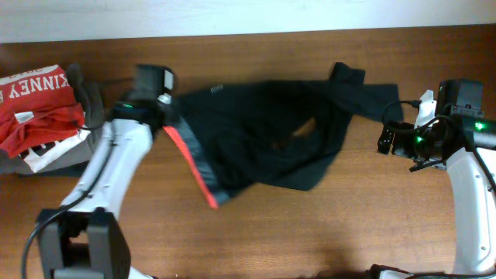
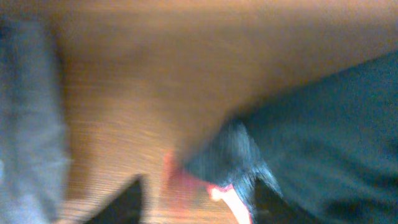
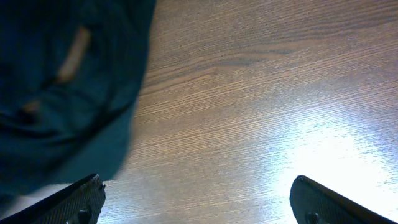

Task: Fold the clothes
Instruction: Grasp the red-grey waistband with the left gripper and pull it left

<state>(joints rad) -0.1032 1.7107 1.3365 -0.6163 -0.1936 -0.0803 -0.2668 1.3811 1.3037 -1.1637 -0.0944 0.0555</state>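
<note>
Pants [image 1: 263,132] being flattened mid-frame. Left claw [image 2: 196,202] being set at red waistband [image 1: 190,163] for grab; closure blurred, cannot tell. Right claw [image 3: 196,199] being held wide open, empty, over counter [image 3: 249,93].

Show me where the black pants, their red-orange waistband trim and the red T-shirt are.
black pants [image 1: 263,132]: overhead view, middle of the dark fabric.
red-orange waistband trim [image 1: 190,168]: overhead view, halfway along the strip.
red T-shirt [image 1: 39,116]: overhead view, red fabric below the lettering.
</note>
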